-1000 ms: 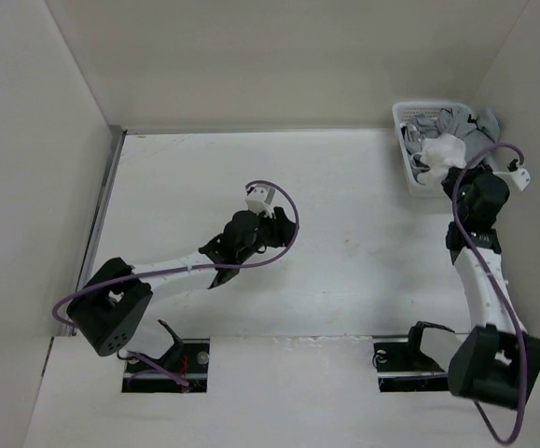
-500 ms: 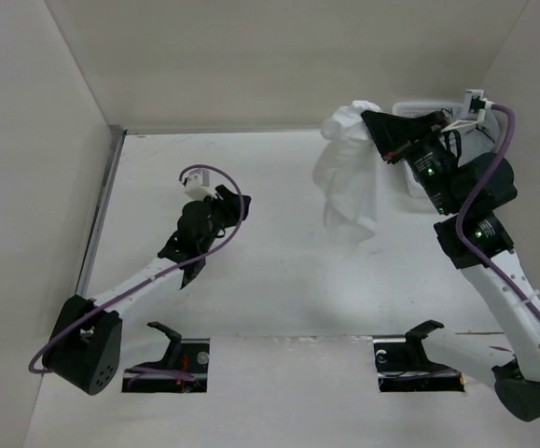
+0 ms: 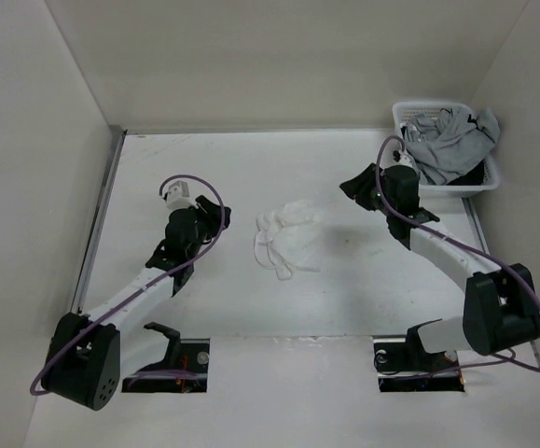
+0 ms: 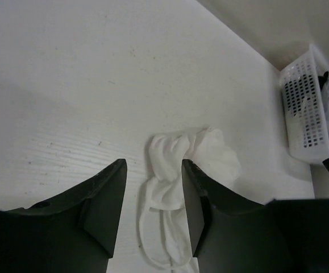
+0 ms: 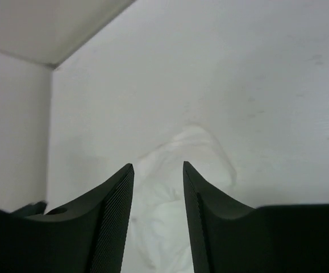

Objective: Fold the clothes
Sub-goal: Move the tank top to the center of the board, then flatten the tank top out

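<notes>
Locating the clothes (image 3: 286, 238) bunched on the table (image 3: 344, 289), between left gripper (image 4: 153, 163) and right gripper (image 5: 158, 165), touching neither. Holding both jaw pairs partly open, empty. Probably risking a pinch through several layers, edges being buried in the heap, thereby lifting a clump, not a spread sheet.

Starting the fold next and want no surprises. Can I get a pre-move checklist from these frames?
1. The white garment lies on the table, outside the basket: ok.
2. It is spread flat for folding: not ok, it is crumpled in a heap.
3. The left gripper has its fingers open and empty: ok.
4. The right gripper has its fingers open and empty: ok.
5. The grey garments are in the basket, apart from the white one: ok.
6. A hem or corner can be picked out to grab: cannot tell.
</notes>
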